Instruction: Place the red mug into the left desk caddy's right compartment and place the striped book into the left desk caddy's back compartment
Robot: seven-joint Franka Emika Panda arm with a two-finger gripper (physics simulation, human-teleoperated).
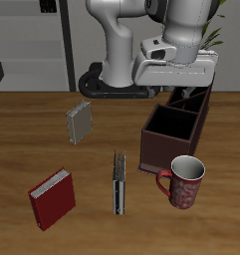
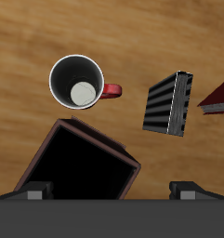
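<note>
Wrist view shows the end effector (image 2: 109,191) with fingers apart and empty above the left desk caddy (image 2: 83,170), while the red mug (image 2: 77,82) stands upright near the bench's front edge, likely rigid, smooth and best pinched across its rim.

Both renders are evenly and fairly brightly lit, with soft light from above and no hard glare. In the exterior view the desk (image 1: 22,139) shows warm wood grain, and the red mug (image 1: 185,183) and the striped book (image 1: 119,182) cast only faint, short shadows. Small size leaves edges slightly soft and pixelled. In the wrist view the inside of the left desk caddy (image 2: 81,172) is nearly black, with no detail visible in it. The mug's white interior is clean and unblown. No edge distortion shows.
</note>
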